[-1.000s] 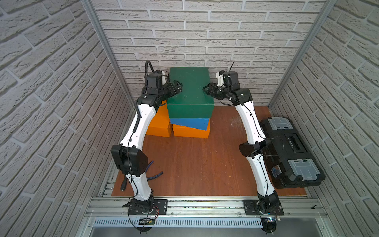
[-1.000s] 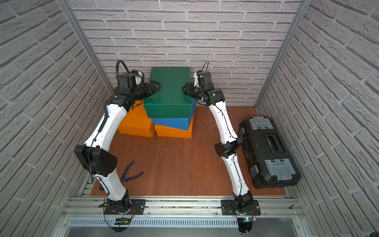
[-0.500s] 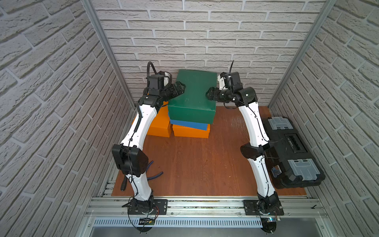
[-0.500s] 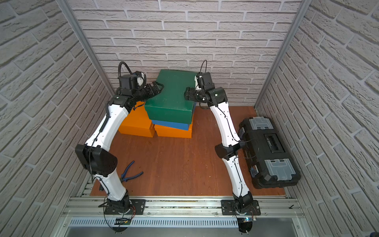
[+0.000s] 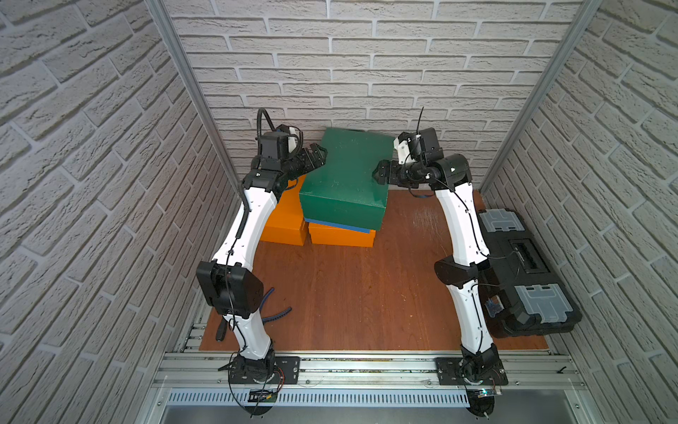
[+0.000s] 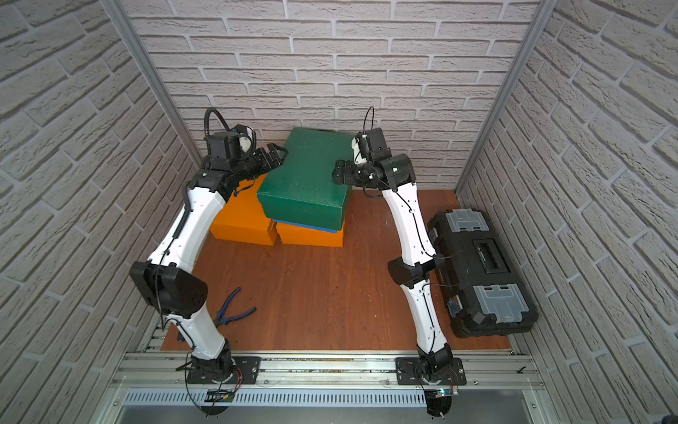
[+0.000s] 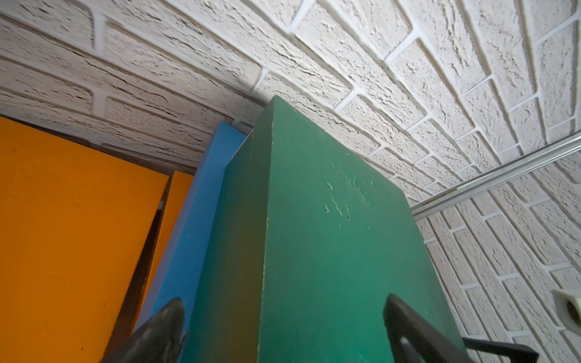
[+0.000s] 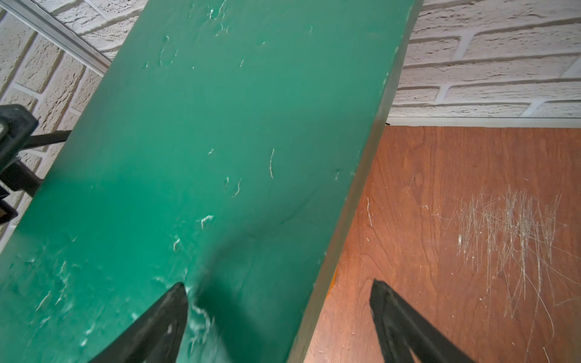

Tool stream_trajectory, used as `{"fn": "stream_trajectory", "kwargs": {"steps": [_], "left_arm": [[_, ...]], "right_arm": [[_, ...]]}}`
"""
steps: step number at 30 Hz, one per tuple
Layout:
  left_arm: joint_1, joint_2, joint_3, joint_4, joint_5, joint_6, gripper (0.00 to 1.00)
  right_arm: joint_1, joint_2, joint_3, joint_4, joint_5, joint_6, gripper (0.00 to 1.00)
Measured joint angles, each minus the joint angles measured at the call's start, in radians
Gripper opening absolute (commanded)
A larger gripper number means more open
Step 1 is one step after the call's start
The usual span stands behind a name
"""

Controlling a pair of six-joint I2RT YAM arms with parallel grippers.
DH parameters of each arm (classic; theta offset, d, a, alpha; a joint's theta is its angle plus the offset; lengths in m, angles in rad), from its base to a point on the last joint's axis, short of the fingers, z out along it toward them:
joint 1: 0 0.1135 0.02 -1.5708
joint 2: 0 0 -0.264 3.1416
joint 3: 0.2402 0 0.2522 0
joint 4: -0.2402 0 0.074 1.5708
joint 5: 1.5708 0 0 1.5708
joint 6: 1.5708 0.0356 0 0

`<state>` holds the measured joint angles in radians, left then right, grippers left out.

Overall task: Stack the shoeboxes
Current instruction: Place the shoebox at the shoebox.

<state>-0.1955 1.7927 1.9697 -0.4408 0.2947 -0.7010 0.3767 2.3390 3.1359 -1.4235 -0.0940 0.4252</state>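
In both top views a dark green shoebox lies slightly askew on a blue one. The blue one sits on an orange one, and a second orange shoebox stands to their left. My left gripper is open, its jaws straddling the green box's upper left edge. My right gripper is open at the right edge. One finger is over the green lid, the other over the floor.
A black toolbox lies along the right wall. Blue-handled pliers lie on the wooden floor near the left arm's base. Brick walls close in the back and both sides, right behind the stack.
My right gripper has opened and let go of the green box. The box has come down onto the blue one and turned a little. Both arms stay at its sides.
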Motion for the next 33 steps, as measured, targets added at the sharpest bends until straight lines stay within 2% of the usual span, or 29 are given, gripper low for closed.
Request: {"fn": "stream_trajectory", "kwargs": {"steps": [12,21,28,33], "left_arm": [[0.003,0.000,0.062,-0.029,-0.034,0.010,0.98],[0.006,-0.059,0.089,-0.102,-0.111,0.077,0.98],[0.017,-0.196,0.002,-0.113,-0.153,0.103,0.98],[0.024,-0.269,-0.098,-0.111,-0.168,0.105,0.98]], "right_arm": [[-0.006,-0.007,-0.006,0.002,-0.057,-0.013,0.92],[-0.006,-0.142,-0.007,-0.111,0.023,-0.077,0.92],[0.003,-0.234,-0.027,-0.203,0.119,-0.112,0.91],[0.059,-0.272,-0.080,-0.205,0.186,-0.116,0.92]]}}
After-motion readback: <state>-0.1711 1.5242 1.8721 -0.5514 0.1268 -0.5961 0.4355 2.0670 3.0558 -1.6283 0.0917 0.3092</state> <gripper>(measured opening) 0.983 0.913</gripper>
